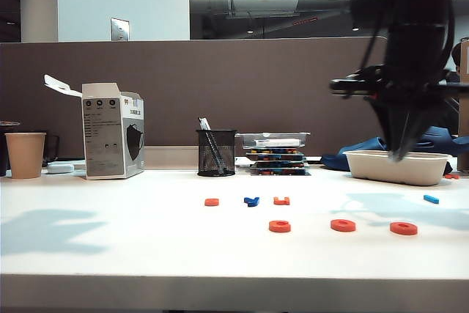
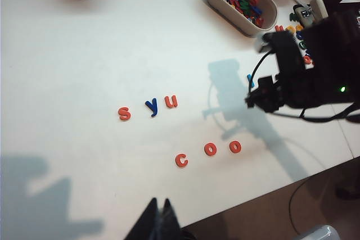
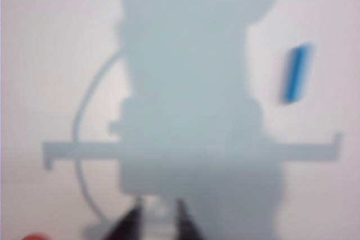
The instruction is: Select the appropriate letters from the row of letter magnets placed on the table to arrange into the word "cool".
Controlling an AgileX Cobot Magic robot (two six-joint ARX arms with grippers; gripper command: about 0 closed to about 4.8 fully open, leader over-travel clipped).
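Lower your right gripper [image 3: 156, 217] (fingers narrowly parted, empty) squarely over the blue bar magnet [image 3: 296, 73] near the tabletop's [image 1: 110, 254] right edge; left gripper [image 2: 159, 217] pinched, idle.

a C and two O magnets [image 1: 342, 226] in a row, bar magnet [image 1: 431, 199] behind right

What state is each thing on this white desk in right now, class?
Orange-red C and two O magnets: flat, in a front row, apart.
Light-blue bar magnet: flat, alone, not yet placed.
Orange S, dark blue Y, orange U magnets: flat, back row.
White cardboard box: upright, flap open.
Left gripper: jaws shut, empty.
Right gripper: raised, jaws slightly apart, empty.
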